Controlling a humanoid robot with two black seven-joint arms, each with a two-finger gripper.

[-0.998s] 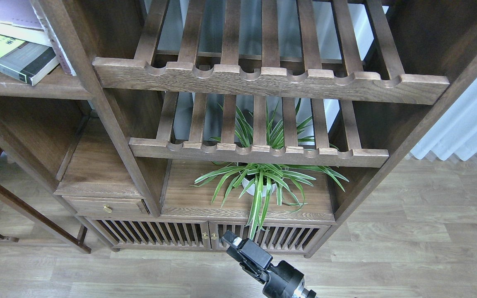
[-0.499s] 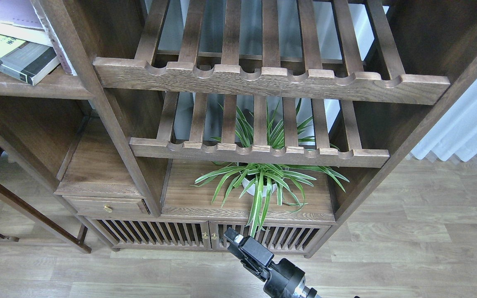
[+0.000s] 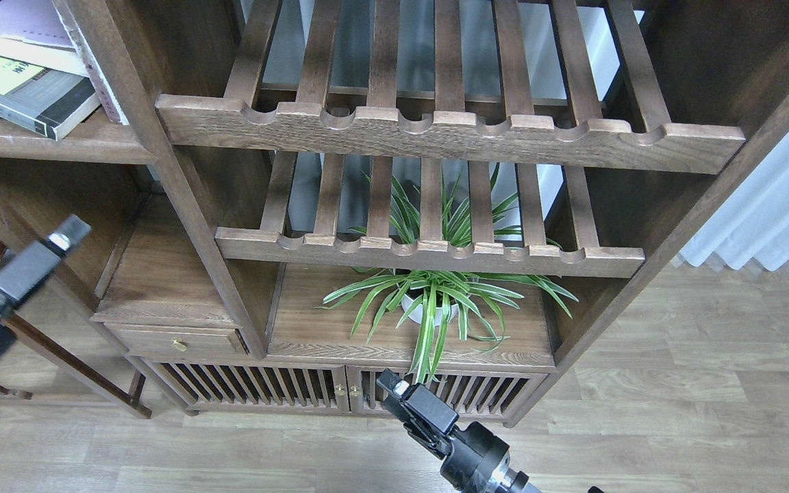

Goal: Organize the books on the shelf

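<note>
Two books lie stacked at the top left: a pale white-lavender one [image 3: 18, 27] on a thick black-grey one with a yellow-green panel [image 3: 24, 96]. A third book [image 3: 96, 75] stands on edge against the post; only its page edge and a reddish strip show. They rest on the dark-brown shelf [image 3: 59, 142]. My left gripper [image 3: 69, 231] is well below that shelf, in front of the lower left compartment, holding nothing I can see. My right gripper [image 3: 394, 385] is low at the bottom centre, before the cabinet doors. Both are dark and their fingers cannot be told apart.
Two slatted racks with notched rails [image 3: 449, 137] [image 3: 429, 250] fill the middle. A spider plant in a white pot [image 3: 429, 301] stands on the board below. A small drawer [image 3: 175, 339] and slatted doors [image 3: 264, 387] are at the bottom. White curtain [image 3: 778, 205] is at the right.
My left gripper, which was at the left edge beside the books half a second ago, has dropped down and right below the shelf. My right gripper has drifted slightly up and right in the picture.
</note>
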